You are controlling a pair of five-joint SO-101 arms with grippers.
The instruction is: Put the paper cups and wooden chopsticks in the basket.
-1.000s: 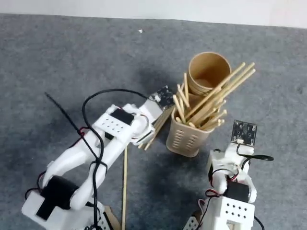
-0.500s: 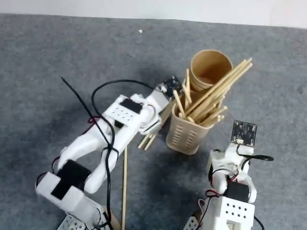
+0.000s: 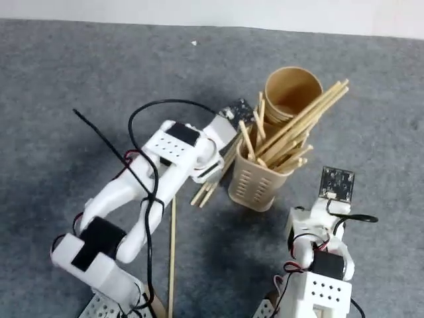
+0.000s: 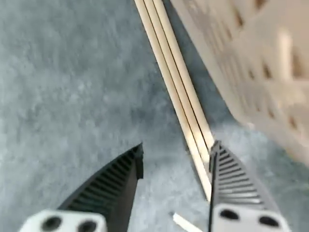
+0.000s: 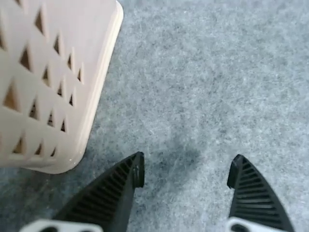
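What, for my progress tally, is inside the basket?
Inside the basket stand stacked paper cups and a bundle of wooden chopsticks, both poking above the rim. The basket's wall hides their lower parts, so the cup count cannot be told.
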